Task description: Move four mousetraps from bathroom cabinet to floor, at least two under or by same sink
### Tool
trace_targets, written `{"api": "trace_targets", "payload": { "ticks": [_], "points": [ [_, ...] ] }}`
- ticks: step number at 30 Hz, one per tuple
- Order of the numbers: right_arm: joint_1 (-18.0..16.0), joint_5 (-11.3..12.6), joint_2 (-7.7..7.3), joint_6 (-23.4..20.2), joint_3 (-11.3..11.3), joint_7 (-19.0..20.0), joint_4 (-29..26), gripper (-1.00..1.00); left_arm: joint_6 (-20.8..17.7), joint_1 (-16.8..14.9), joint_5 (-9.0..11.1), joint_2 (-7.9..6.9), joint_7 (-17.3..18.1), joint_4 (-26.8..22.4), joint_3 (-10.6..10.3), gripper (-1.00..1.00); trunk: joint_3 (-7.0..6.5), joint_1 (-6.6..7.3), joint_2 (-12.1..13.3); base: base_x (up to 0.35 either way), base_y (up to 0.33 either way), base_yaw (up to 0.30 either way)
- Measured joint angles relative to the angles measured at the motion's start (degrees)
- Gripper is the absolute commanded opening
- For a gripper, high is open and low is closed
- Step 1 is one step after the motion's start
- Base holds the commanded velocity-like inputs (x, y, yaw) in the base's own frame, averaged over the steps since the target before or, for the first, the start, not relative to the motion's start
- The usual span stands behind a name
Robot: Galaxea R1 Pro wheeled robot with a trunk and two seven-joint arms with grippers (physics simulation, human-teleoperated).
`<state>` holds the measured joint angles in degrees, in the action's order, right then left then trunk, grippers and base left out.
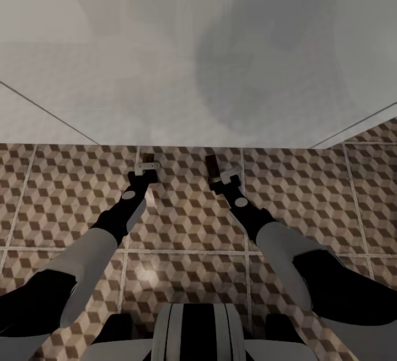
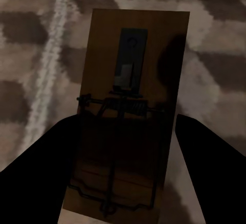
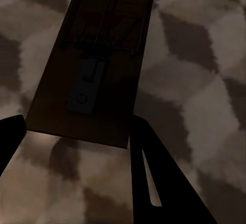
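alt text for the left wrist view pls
A brown wooden mousetrap with a dark wire spring and metal plate sits between the left gripper's two dark fingers, just above the cube-patterned bathroom floor.

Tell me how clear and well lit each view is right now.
Head view: the cube-pattern floor is sharp; the white surface above is hazy, with a soft grey shadow. Left wrist view: the mousetrap is dim, floor blurry. Right wrist view: the other mousetrap is very dark.
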<state>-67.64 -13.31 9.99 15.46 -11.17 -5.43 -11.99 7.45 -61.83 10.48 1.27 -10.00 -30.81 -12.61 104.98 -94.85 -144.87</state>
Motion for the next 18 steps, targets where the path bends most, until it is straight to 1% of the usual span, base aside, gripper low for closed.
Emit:
{"api": "trace_targets", "payload": {
  "ticks": [18],
  "points": [
    [0.0, 0.0, 0.0, 0.09, 0.0, 0.0, 0.04, -1.0, 0.02, 0.0, 0.0, -0.07, 0.0, 0.18, -0.17, -1.0, 0.0, 0.0, 0.0, 0.0, 0.0, 0.0]
  ]
}}
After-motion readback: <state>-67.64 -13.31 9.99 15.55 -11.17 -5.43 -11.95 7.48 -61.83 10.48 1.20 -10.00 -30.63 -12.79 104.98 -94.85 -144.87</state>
